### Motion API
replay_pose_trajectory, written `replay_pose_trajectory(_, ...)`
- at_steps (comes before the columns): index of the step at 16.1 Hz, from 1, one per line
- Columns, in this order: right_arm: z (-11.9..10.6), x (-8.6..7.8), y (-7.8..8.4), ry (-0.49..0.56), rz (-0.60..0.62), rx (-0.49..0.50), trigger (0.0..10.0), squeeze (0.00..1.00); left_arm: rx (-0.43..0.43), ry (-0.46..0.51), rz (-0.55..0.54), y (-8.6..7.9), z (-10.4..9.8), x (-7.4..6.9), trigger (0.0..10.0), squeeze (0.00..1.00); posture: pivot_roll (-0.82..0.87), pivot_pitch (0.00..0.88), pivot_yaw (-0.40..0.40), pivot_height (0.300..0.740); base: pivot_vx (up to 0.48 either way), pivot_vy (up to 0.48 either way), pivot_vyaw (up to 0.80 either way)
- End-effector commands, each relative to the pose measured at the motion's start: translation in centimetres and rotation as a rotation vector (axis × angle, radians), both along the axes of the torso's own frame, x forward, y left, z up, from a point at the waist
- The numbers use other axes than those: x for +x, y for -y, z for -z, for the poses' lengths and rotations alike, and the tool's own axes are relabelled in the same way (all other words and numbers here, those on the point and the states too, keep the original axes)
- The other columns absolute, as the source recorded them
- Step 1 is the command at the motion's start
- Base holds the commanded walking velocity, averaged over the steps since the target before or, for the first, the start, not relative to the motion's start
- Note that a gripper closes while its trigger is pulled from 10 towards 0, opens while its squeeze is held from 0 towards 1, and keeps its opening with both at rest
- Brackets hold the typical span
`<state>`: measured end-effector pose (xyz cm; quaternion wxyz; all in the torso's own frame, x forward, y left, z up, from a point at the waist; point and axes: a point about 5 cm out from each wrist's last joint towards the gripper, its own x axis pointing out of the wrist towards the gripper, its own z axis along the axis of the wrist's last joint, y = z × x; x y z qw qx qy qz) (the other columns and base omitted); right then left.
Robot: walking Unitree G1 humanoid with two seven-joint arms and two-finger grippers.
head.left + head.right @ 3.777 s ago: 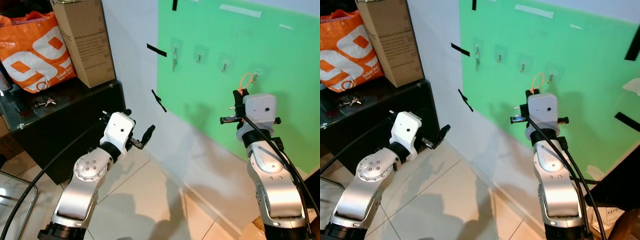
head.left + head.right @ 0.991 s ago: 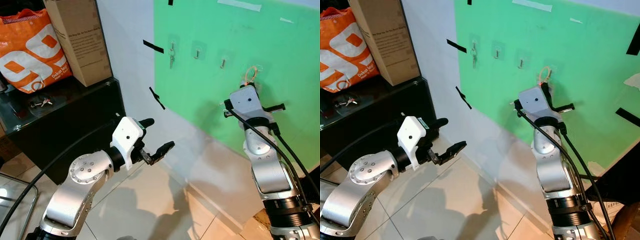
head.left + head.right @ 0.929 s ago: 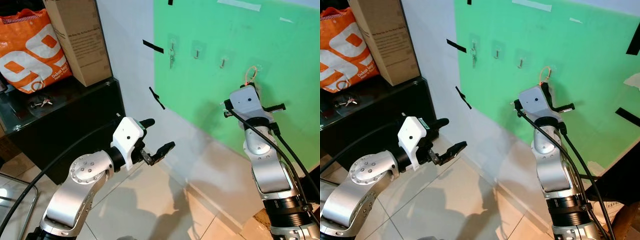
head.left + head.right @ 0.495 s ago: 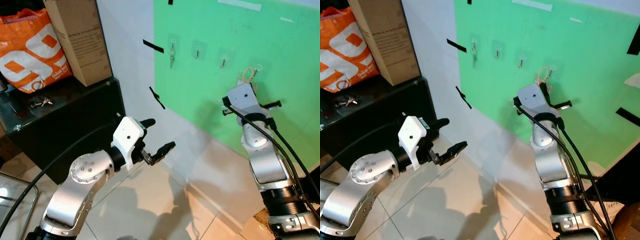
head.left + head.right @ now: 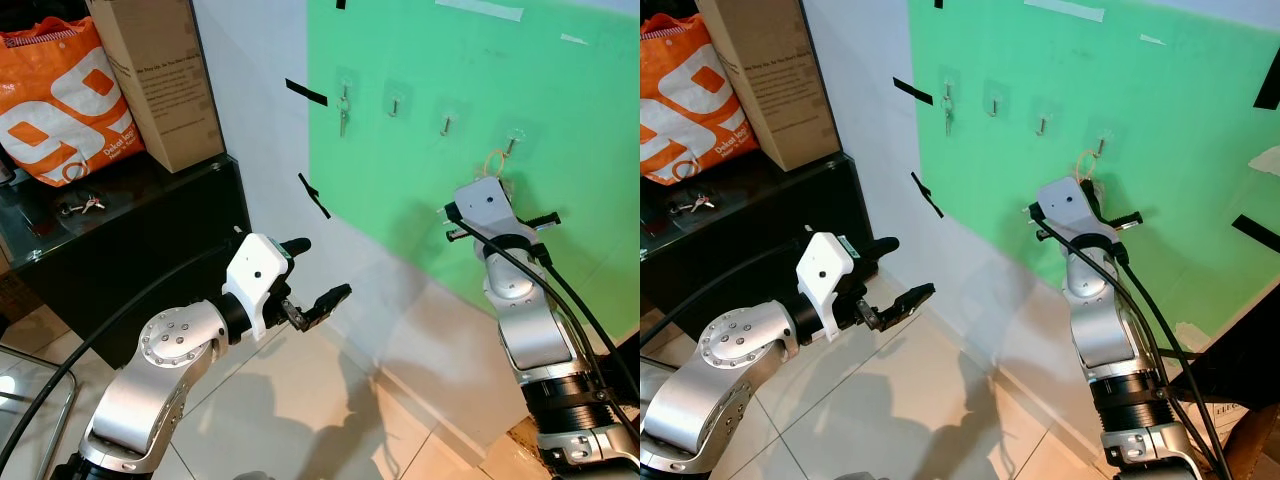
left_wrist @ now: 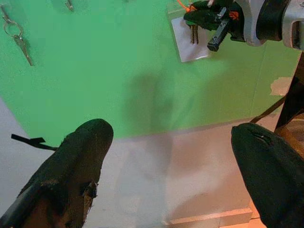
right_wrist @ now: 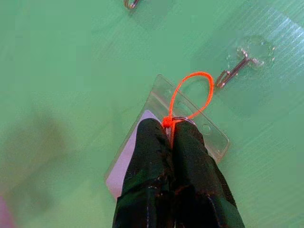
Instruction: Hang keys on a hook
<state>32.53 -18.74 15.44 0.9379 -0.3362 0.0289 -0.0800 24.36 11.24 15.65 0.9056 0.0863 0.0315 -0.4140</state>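
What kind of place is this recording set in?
Probably a home hallway or storage corner set up for testing: a tiled floor, a green board with stick-on hooks, and a black cabinet holding an orange bag.

Orange bag, cardboard box on black cabinet.

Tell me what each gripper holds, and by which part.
The right gripper pinches the key ring at the knot of its orange loop. The left gripper holds nothing.
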Motion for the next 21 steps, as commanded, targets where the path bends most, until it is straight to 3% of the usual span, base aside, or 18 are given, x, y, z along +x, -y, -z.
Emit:
replay_pose_trajectory(1, -0.1, -0.2, 0.1, 0.019, 0.008, 0.014, 10.0, 0.0, 0.005, 0.012, 0.019, 0.2, -0.4, -0.1, 10.0, 0.31, 0.05, 0.0, 0.048, 0.74, 0.0, 0.0, 0.0)
replay_pose_trajectory(6, -2.2, -0.4, -0.3, 0.166, -0.011, 0.029, 10.0, 0.0, 0.005, 0.013, 0.02, 0.2, -0.5, -0.1, 10.0, 0.31, 0.05, 0.0, 0.049, 0.74, 0.0, 0.0, 0.0)
replay_pose_trajectory(9, -2.6, -0.3, 0.0, 0.198, 0.012, 0.015, 10.0, 0.0, 0.005, 0.013, 0.021, 0.2, -0.5, -0.1, 10.0, 0.31, 0.06, 0.0, 0.048, 0.74, 0.0, 0.0, 0.0)
replay_pose_trajectory(14, -1.0, 0.1, 0.4, 0.081, 0.02, -0.004, 10.0, 0.0, 0.007, 0.011, 0.023, 0.2, -0.4, -0.1, 10.0, 0.31, 0.06, 0.0, 0.05, 0.74, 0.0, 0.0, 0.0)
replay_pose_trajectory(21, 0.4, 0.1, 0.4, 0.008, 0.025, 0.015, 10.0, 0.0, 0.009, 0.01, 0.028, 0.2, -0.5, -0.1, 10.0, 0.3, 0.06, 0.0, 0.048, 0.74, 0.0, 0.0, 0.0)
